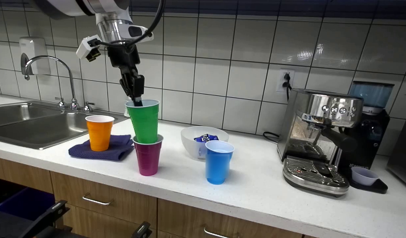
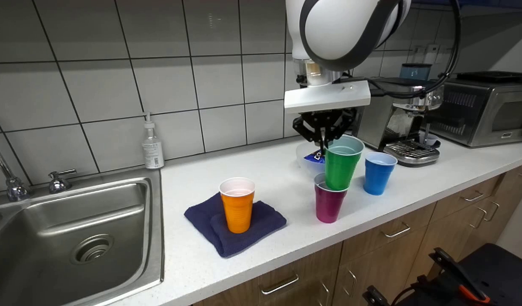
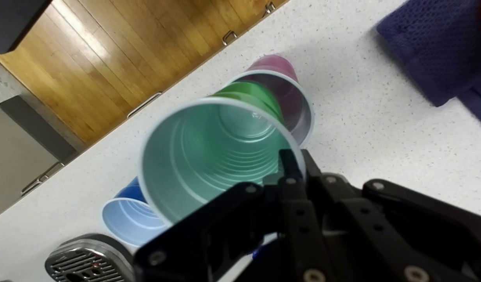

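Over the maroon cup [image 1: 148,159], contact unclear, the green cup [image 1: 144,122] is pinched by its rim wall in the jaws; likely light, flexible and slick, so best held there, gently.

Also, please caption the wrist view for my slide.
Gripper pinching the rim of a green cup whose base overlaps the mouth of a purple cup.

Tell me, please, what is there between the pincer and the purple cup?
The green cup: the pincer grips its rim, and its base is at the mouth of the purple cup. All three views show this.
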Controlling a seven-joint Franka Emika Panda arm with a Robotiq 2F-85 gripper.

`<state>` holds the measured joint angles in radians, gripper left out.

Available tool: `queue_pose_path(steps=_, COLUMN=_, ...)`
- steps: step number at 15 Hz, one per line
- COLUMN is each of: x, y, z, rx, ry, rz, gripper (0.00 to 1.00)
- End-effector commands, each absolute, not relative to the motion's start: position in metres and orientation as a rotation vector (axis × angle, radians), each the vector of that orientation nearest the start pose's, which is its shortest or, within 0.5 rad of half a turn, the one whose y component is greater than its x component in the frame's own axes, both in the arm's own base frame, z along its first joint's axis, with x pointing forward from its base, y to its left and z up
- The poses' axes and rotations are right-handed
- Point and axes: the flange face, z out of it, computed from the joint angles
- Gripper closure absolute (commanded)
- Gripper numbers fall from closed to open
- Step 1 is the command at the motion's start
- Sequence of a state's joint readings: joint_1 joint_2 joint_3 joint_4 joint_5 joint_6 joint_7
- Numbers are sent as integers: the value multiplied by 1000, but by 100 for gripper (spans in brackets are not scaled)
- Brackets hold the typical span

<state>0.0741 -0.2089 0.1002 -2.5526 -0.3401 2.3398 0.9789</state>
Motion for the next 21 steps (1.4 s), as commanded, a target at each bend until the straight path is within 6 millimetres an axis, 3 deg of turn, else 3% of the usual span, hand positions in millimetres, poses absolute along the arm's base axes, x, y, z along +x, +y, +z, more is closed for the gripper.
queue_pose_path(steps=1, x=436, y=74, z=343, rx=-3206, ry=964, rz=-229, gripper=99)
queue_pose_path(steps=21, x=451, y=72, z=313, rx=-3189, ry=982, rz=-147, gripper=99)
